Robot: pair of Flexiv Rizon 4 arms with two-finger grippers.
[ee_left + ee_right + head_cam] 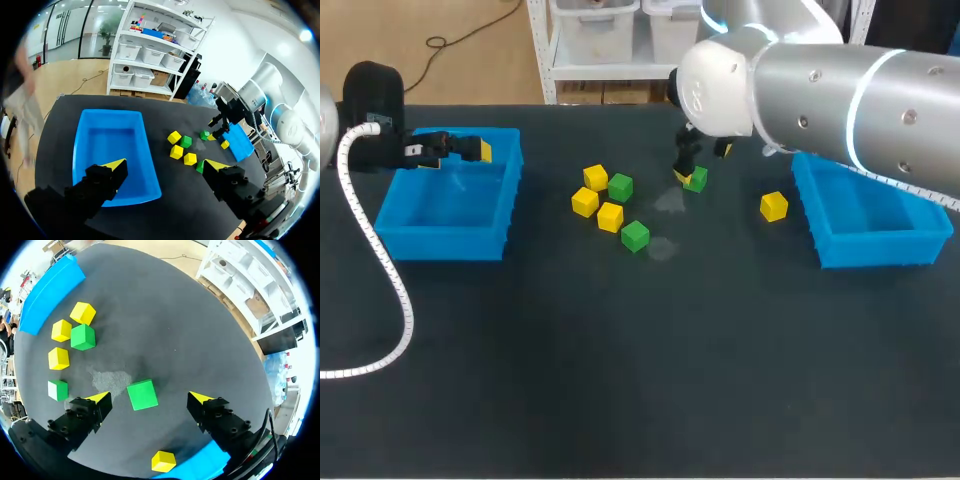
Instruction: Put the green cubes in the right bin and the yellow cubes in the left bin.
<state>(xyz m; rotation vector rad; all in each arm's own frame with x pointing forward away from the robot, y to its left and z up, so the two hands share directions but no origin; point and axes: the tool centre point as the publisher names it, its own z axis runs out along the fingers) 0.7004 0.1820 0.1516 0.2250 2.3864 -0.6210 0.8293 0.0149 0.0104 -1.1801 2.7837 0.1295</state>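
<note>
Right hand hangs spread open, straddling a green cube on the tabletop left of the right bin, seemingly about to lower and close on it for the carry across, while the left hand hovers released and empty over the left bin.

- The table has a dark, matt top with a fine grain, like a mat or cloth; a pale scuffed patch shows on it.
- The left bin and right bin are smooth blue plastic with a faint sheen.
- The green cubes and yellow cubes look smooth and matt.
- The right arm has a glossy, smooth silver and white shell.
- A white ribbed plastic hose runs along the left arm.
- The left hand and right hand are matt black with plain yellow tips.
</note>
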